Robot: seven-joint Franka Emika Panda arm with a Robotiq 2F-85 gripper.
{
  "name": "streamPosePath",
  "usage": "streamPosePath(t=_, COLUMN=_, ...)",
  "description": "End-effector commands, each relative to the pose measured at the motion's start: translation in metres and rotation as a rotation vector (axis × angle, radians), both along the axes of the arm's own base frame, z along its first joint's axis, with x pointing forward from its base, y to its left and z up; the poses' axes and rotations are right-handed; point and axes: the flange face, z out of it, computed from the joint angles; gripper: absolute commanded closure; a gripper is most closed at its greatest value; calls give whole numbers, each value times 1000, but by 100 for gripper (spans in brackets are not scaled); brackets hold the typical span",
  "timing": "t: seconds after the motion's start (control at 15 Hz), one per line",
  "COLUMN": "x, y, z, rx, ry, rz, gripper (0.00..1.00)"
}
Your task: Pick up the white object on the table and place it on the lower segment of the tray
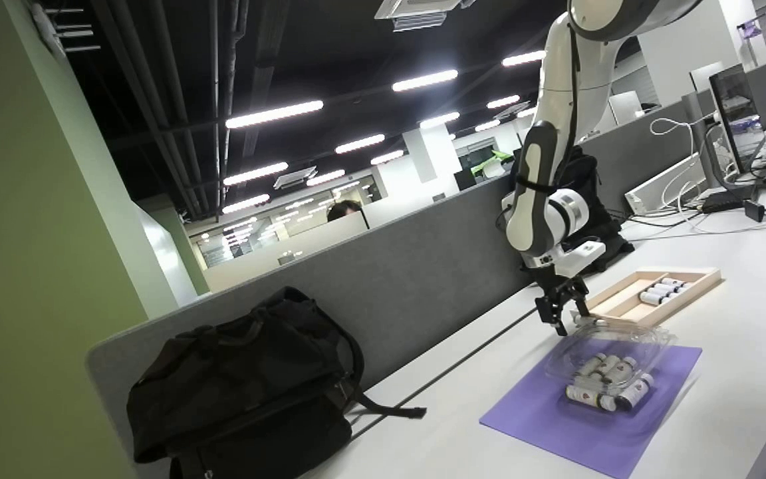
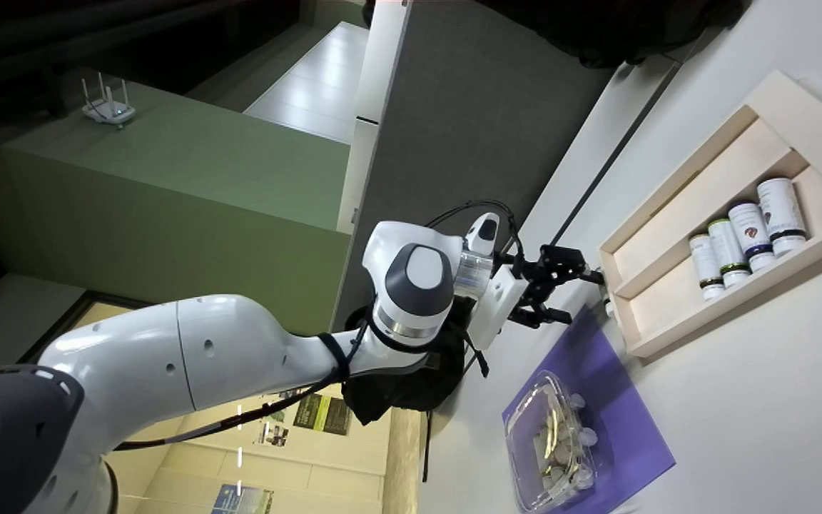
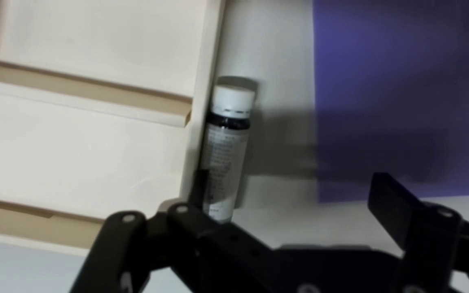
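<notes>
**Tight Quarters, Nothing Held Yet**

My black jointed fingers (image 3: 393,207) are standing wide apart, holding nothing. The slim cylindrical bottle with pale label, dark neck and white cap (image 3: 226,150) is lying on the long grey-white counter (image 1: 742,372), just beside the end wall of the shallow light-wood tray (image 3: 96,162). In the wrist view my tray-side finger is overlapping the bottle's lower end and the far one is standing well apart from it; whether I am touching anything, I cannot tell.

I am judging this to be the lining-up before the grasp. To do it well, I am looking to narrow my spread first, shift capward until I am straddling the bottle's middle, then lower straight, so the tray-side finger is slipping between bottle and wood instead of landing on the rim. I am planning a gentle squeeze, since a smooth round body is likely to roll away. Four similar white-labelled bottles (image 2: 728,246) are lying in one long compartment of the tray; which compartment is counting as the lower, I cannot tell.

That raised rim is the main thing standing in my way. On the bottle's other side, a flat purple mat (image 1: 542,419) is carrying a clear plastic box (image 2: 525,421) with more pale bottles (image 1: 634,392), and a black fabric backpack (image 1: 243,386) is resting by the grey fabric partition (image 1: 423,293), well apart from my path.
</notes>
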Motion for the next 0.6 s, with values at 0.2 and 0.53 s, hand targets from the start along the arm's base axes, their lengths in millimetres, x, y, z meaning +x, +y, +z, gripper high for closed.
streamPosePath(t=0.2, x=-19, y=-23, z=-5, rx=-16, ry=26, rz=-55, gripper=0)
streamPosePath(t=0.53, x=-39, y=-45, z=-26, rx=-15, ry=31, rz=-52, gripper=15)
